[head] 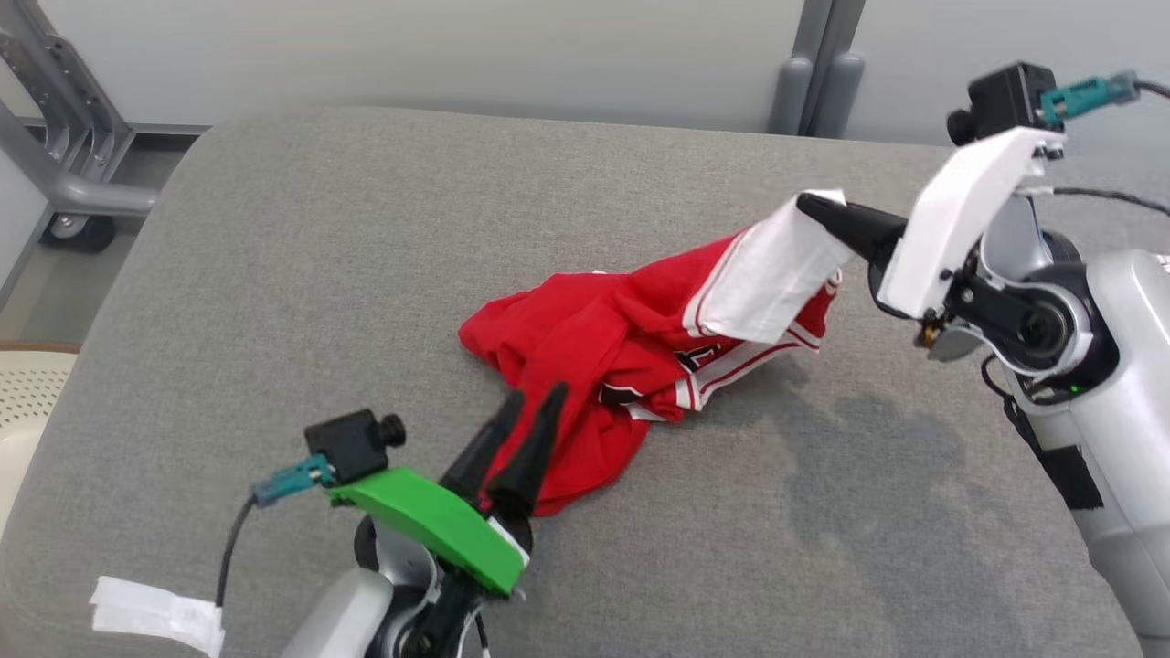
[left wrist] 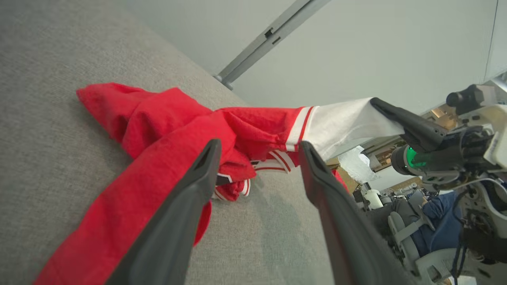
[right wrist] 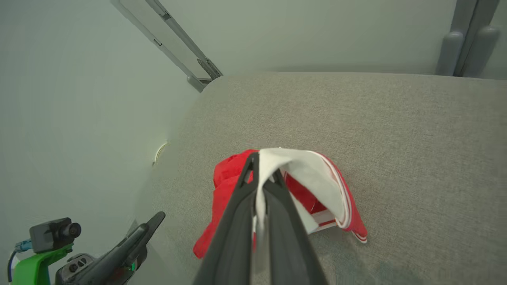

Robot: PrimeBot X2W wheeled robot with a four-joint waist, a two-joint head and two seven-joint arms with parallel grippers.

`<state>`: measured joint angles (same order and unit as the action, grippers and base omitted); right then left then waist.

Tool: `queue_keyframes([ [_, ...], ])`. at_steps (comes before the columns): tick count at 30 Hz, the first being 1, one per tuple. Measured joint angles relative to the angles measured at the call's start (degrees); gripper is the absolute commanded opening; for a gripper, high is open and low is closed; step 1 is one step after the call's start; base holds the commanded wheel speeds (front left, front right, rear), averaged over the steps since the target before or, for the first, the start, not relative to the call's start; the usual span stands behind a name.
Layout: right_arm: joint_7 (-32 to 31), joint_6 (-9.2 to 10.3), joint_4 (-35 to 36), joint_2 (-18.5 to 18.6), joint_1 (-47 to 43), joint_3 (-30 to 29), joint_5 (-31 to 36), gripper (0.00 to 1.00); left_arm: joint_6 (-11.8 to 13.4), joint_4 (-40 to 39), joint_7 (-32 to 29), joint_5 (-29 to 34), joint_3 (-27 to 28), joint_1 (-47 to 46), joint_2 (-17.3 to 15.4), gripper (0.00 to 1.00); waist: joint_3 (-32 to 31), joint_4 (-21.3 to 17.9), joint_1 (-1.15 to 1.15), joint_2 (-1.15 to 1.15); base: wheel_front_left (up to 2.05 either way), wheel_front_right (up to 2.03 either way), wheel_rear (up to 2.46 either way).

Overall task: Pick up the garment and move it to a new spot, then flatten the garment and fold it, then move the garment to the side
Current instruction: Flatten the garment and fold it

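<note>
One red sports jersey [head: 585, 338] with white and red striped trim lies crumpled near the middle of the grey fabric-covered surface [head: 274, 274]. Its white sleeve panel [head: 768, 270] is raised off the surface toward the robot's right, drawn taut from the heap. Right end effector [head: 809, 206]: closed, both dark fingers pinching the edge of the white panel between them, as the right wrist view shows. Left end effector [head: 537, 393]: open, fingers well apart and holding nothing, poised at the near end of the jersey, where a red tail of cloth trails toward the robot; contact with the cloth cannot be determined. Green cover [head: 430, 521] marks the left wrist, white cover [head: 960, 210] the right. Pale wall panels and a grey metal frame [head: 55, 137] stand beyond the surface's far edge
</note>
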<state>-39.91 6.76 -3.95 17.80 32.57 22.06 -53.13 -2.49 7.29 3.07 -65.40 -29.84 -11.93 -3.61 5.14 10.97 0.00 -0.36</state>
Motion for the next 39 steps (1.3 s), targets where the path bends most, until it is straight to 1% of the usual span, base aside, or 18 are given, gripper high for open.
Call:
queue_keyframes([
  [2, 1.2, 0.38, 0.4, 0.1, -3.0, -1.8, -0.4, 0.0, -0.5, 0.5, -2.0, 2.4, -3.3, 0.6, -1.4, 1.0, 0.1, -0.7, 0.0, 0.0, 0.0, 0.0, 0.0],
  [4, 2.9, 0.4, 1.0, -0.4, -5.1, -3.1, -0.5, 0.0, -0.3, 2.1, -2.5, 7.4, -5.7, 0.8, -4.1, 1.0, 0.4, -1.5, 0.0, 0.0, 0.0, 0.0, 0.0],
  [7, 5.3, 0.4, 2.1, -2.0, -7.5, -4.4, -1.1, 0.0, 1.5, 4.9, -2.6, 14.7, -6.9, 0.8, -9.4, 1.0, 0.8, -2.8, 0.0, 0.0, 0.0, 0.0, 0.0],
  [9, 6.6, 0.4, 2.9, -3.0, -8.8, -4.9, -1.5, 0.0, 3.2, 5.9, -2.5, 17.4, -6.9, 0.9, -11.8, 1.0, 1.2, -3.8, 0.0, 0.0, 0.0, 0.0, 0.0],
  [11, 7.7, 0.4, 3.6, -3.5, -10.1, -5.3, -1.9, 0.0, 3.8, 6.5, -2.5, 19.1, -7.3, 1.0, -12.9, 1.0, 1.6, -4.7, 0.0, 0.0, 0.0, 0.0, 0.0],
  [16, 10.1, 0.4, 4.9, -3.6, -12.7, -6.7, -2.0, 0.0, 4.1, 5.9, -2.9, 20.0, -9.2, 2.7, -12.7, 1.0, 2.8, -6.8, 0.0, 0.0, 0.0, 0.0, 0.0],
  [19, 11.5, 0.4, 5.5, -3.5, -13.5, -7.7, -2.0, 0.0, 4.9, 5.8, -3.1, 21.0, -10.8, 2.7, -11.4, 1.0, 3.8, -7.5, 0.0, 0.0, 0.0, 0.0, 0.0],
  [22, 12.2, 0.41, 6.2, -3.5, -14.5, -8.1, -2.0, 0.0, 5.9, 6.8, -3.7, 21.8, -11.1, 2.8, -11.3, 1.0, 4.5, -7.9, 0.0, 0.0, 0.0, 0.0, 0.0],
  [25, 12.7, 0.4, 6.6, -3.5, -14.9, -8.2, -2.0, 0.0, 6.6, 7.2, -3.9, 21.9, -11.0, 2.8, -11.2, 1.0, 5.0, -7.9, 0.0, 0.0, 0.0, 0.0, 0.0],
  [31, 13.7, 0.4, 7.5, -3.1, -15.8, -8.6, -2.0, 0.0, 7.5, 7.2, -3.4, 24.0, -11.0, 2.8, -11.3, 1.0, 5.2, -7.1, 0.0, 0.0, 0.0, 0.0, 0.0],
  [39, 14.0, 0.38, 8.3, -3.0, -17.3, -8.8, -2.0, 0.0, 8.0, 7.4, -3.1, 25.6, -10.9, 2.8, -11.7, 1.0, 4.7, -5.8, 0.0, 0.0, 0.0, 0.0, 0.0],
])
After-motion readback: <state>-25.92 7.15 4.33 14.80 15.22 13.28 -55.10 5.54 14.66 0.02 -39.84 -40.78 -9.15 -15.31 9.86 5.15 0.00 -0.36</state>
